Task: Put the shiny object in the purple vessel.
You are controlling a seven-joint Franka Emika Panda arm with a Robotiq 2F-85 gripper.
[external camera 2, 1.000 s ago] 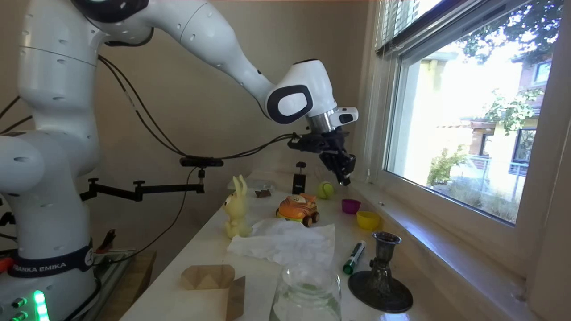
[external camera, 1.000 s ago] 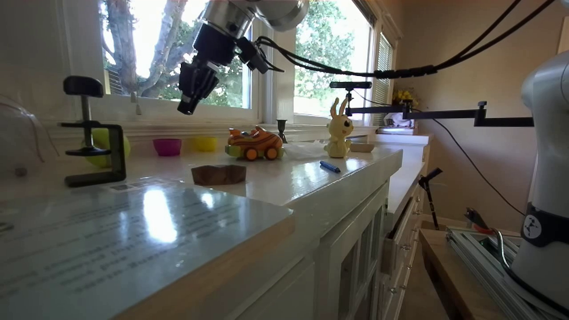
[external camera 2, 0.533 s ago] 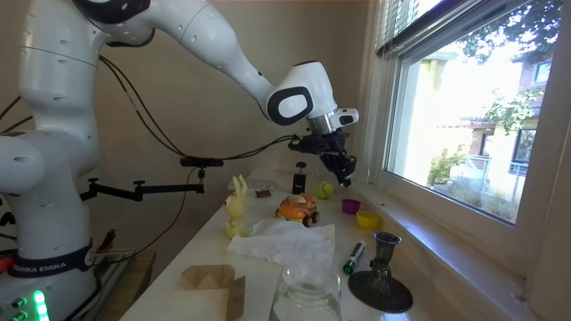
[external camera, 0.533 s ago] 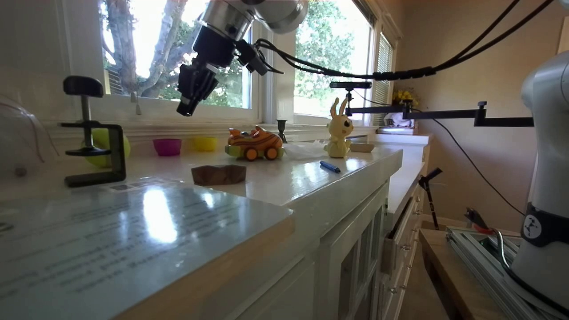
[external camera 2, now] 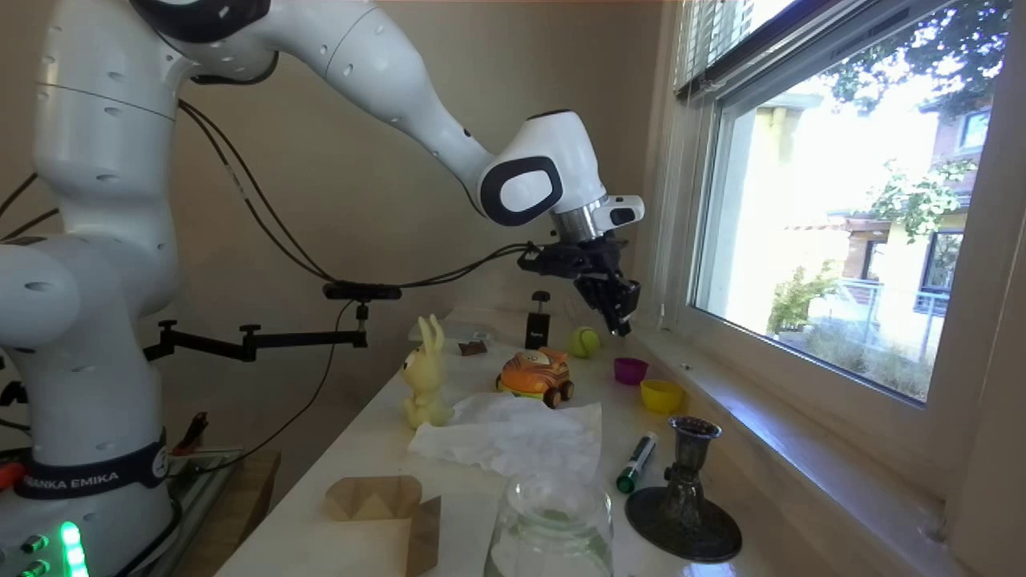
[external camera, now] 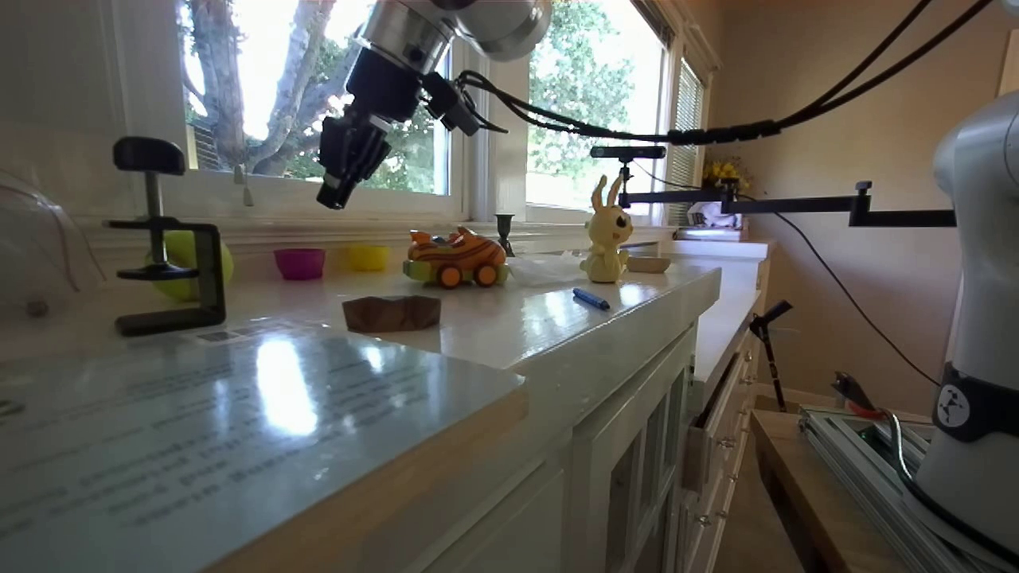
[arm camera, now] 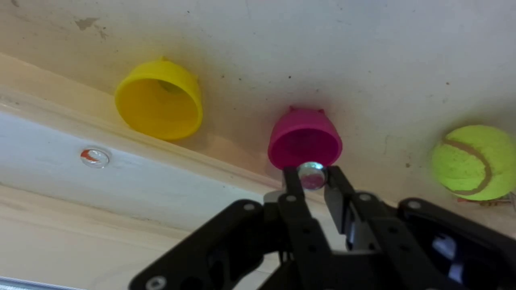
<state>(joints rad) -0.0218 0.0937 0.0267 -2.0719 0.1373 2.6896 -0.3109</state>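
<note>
End effector [arm camera: 311, 177], black, narrowed: holds one shiny object [arm camera: 312, 176], small, round, higher than the purple vessel [arm camera: 301, 120] and apart from it. Vessel stands upright on the tabletop [arm camera: 387, 64]. Yellow bowl [arm camera: 171, 71], near vessel. Tennis ball [arm camera: 471, 161], on vessel's opposite side in the wrist view. Orange toy vehicle [external camera 2: 535, 373], in both exterior views.

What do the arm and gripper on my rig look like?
The arm is white with rounded segments, a silver collar and a dark base band with white lettering. Black cables hang loosely along it. The gripper is black, with slim fingers and round grey screws.
</note>
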